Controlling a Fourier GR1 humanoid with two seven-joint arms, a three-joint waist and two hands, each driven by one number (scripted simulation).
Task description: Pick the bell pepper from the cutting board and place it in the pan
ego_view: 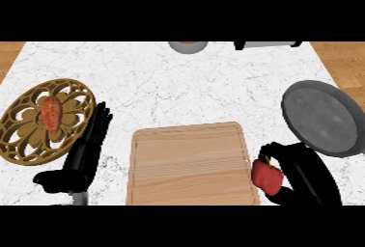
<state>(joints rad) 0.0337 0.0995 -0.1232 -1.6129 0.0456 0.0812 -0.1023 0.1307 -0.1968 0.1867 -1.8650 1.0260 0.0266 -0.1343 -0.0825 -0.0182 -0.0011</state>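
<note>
White marble-veined counter point(178, 87), with wood floor showing at both top corners. Cutting board point(191, 164): pale wood, rounded rectangle with a grooved border, lying flat at centre; its near edge is cut by the view's lower edge. Nothing lies on it.

Bell pepper point(267, 175): red, glossy and lumpy, off the board just past its right edge. Right hand point(305, 169) is curled round it, fingers over the top and thumb under; the pepper's right side is in view in front of the hand. Can't tell if it is lifted or touching the counter.

Pan point(321, 117): dark grey, round, matte inside with a thin rim, up and right of the pepper, close to the counter's right edge. Its lower rim sits right by the hand, and the handle can't be made out.

Left hand point(80, 161) is at the left of the board, fingers straight and together pointing up, thumb out to the side, resting and holding nothing.

Gold openwork trivet point(21, 140) sits far left, round with a flower pattern, carrying an oblong orange-red food item point(51, 114); type unclear.

Open marble runs between board and top edge. At the top a grey bowl point(188, 47) and a metallic appliance point(267, 44) are both cut off.
</note>
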